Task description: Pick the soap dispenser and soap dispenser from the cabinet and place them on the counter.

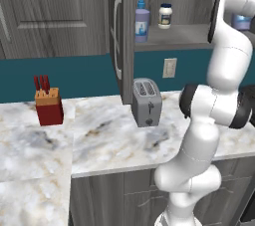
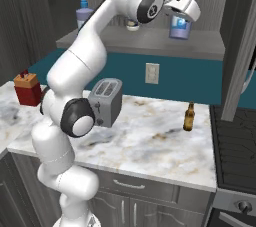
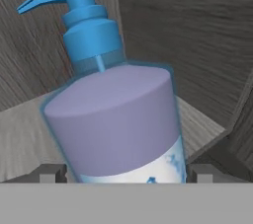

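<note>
The gripper [image 3: 123, 176] stands wide open around one soap dispenser [image 3: 116, 119] on the cabinet [image 2: 150, 43] shelf, a finger on each side, not closed on it. The second soap dispenser [image 1: 141, 23] stands further left on that shelf, beside a small white jar [image 1: 165, 16], above the counter [image 1: 114, 140]

Two lavender plastic soap dispensers with blue pump tops: one [image 3: 123, 119] right between the open gripper's [image 3: 123, 171] finger tips, the other [image 1: 141, 21] well off to the gripper's left on the same grey shelf. One small white jar [image 1: 165, 16] between them, one silver two-slot toaster [image 1: 146, 101] and one red knife block with red-handled knives [image 1: 48, 104] below the gripper. One brown glass bottle [image 2: 189, 116] also below it.
</note>
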